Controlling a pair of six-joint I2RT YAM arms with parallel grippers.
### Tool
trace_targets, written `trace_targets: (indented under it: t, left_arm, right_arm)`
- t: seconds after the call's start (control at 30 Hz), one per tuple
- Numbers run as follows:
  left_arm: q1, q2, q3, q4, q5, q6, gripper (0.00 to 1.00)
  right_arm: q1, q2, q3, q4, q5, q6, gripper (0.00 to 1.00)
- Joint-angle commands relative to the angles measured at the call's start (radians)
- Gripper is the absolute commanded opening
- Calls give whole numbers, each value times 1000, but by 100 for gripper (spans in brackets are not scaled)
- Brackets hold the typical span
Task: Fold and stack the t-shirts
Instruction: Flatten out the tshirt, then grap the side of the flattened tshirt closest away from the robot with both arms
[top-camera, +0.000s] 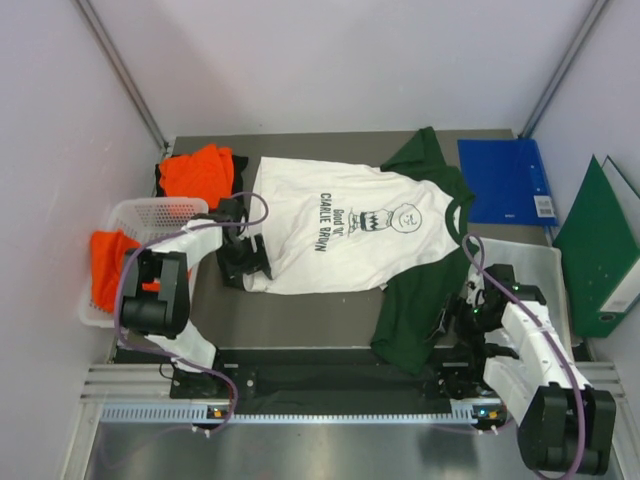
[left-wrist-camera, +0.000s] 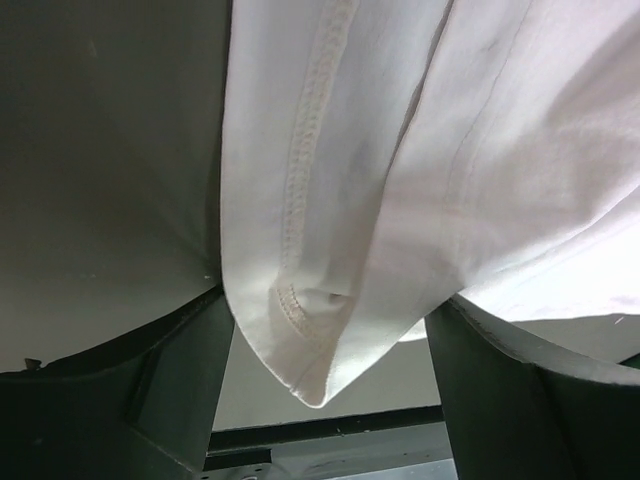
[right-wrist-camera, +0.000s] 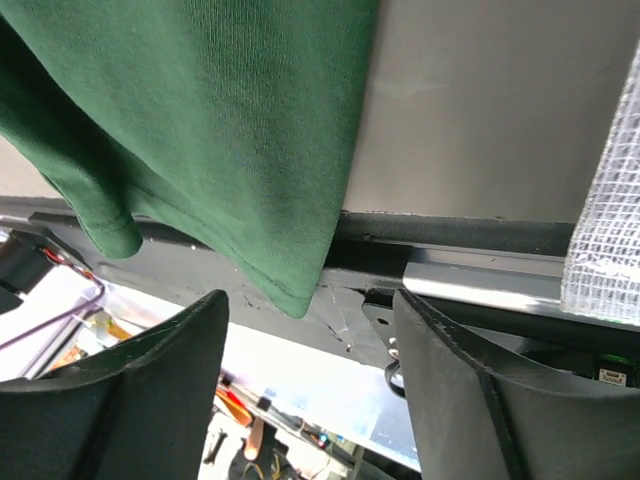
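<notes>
2 parted left fingers (left-wrist-camera: 120, 400) straddle the white hem (left-wrist-camera: 300, 330); right fingers (right-wrist-camera: 130, 390), parted, flank the green sleeve (right-wrist-camera: 220, 130).

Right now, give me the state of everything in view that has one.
Charlie Brown t-shirt, spread flat, unfolded, print up.
orange t-shirt, folded, back left of table.
second orange t-shirt, bunched in the basket.
blue folder, closed, lying flat.
left gripper, jaws open around the white hem corner.
right gripper, jaws open by the green cloth edge.
</notes>
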Motion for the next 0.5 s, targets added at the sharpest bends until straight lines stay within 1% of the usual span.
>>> trace_targets:
  t: [0.0, 0.03, 0.1, 0.17, 0.2, 0.27, 0.3, 0.33, 0.37, 0.4, 0.43, 0.47]
  left_arm:
    - [-3, 34, 53, 40, -15, -1, 78]
    - [-3, 42, 58, 40, -14, 4, 76]
    - [-3, 61, 67, 43, -11, 5, 68]
    - [-3, 86, 78, 48, -5, 12, 57]
    - [-3, 94, 82, 46, 0, 15, 46]
    - [-3, 125, 94, 49, 12, 24, 36]
    - [-3, 136, 101, 48, 17, 28, 25]
    - [-3, 146, 105, 45, 18, 30, 19]
    - [-3, 150, 117, 40, 15, 32, 10]
    - [-3, 151, 124, 29, 11, 32, 2]
    - [-3, 148, 130, 23, 6, 32, 0]
    - [-3, 146, 142, 20, -5, 33, 0]
  right_arm:
    - [22, 13, -22, -35, -29, 4, 64]
    - [26, 11, -30, -27, -36, 18, 64]
    - [45, 5, -53, -6, -46, 41, 63]
    - [71, 2, -64, 35, -56, 92, 63]
    - [110, 5, -74, 55, -72, 113, 63]
    - [202, 17, -88, 126, -82, 204, 63]
    - [242, 22, -93, 159, -92, 243, 63]
    - [329, 28, -94, 189, -90, 323, 64]
    - [371, 42, -96, 242, -90, 362, 64]
    - [405, 50, -91, 261, -83, 389, 64]
    - [449, 56, -84, 272, -78, 431, 64]
    - [463, 68, -71, 290, -76, 443, 64]
